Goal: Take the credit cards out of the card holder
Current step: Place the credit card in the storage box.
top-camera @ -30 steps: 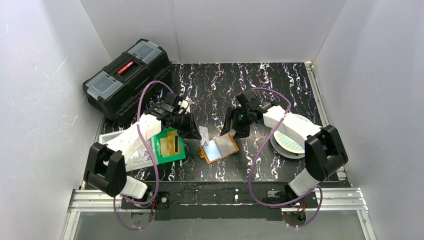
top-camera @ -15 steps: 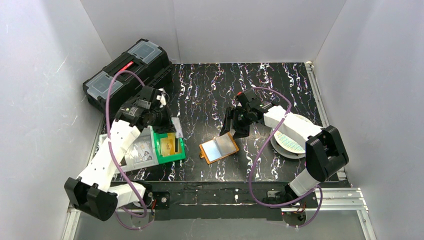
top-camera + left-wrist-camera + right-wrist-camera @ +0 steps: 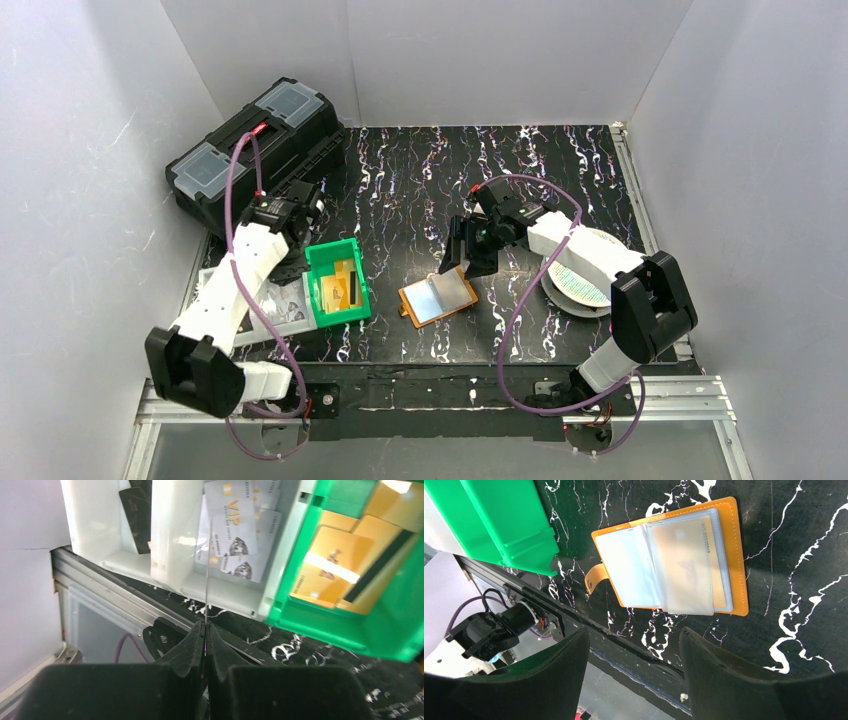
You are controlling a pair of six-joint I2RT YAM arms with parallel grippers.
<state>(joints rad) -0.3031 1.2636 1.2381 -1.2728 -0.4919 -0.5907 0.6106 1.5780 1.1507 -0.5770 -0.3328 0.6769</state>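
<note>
The orange card holder (image 3: 738,555) lies open on the black mat, and a pale gold card (image 3: 689,562) shows through its clear pockets. My right gripper (image 3: 631,652) hangs open just beyond its far edge (image 3: 462,262), with nothing between the fingers. My left gripper (image 3: 205,626) is shut on a thin credit card (image 3: 208,570) seen edge-on. It holds the card over the white tray (image 3: 170,540), beside the green bin (image 3: 345,625). Gold credit cards (image 3: 335,565) lie in the bin. Silver cards (image 3: 232,530) and black cards (image 3: 134,510) lie in the tray. In the top view the card holder (image 3: 437,297) sits mid-table, and the left gripper (image 3: 292,258) is over the tray.
A black toolbox (image 3: 255,150) stands at the far left. A round white patterned disc (image 3: 580,278) lies under the right forearm. The green bin (image 3: 335,285) sits between the tray (image 3: 262,305) and the card holder. White walls enclose the mat, with a metal rail along its near edge.
The left arm has swung left from the card holder, carrying the card, to over the white tray. The right gripper has stayed open at the card holder's far edge.
</note>
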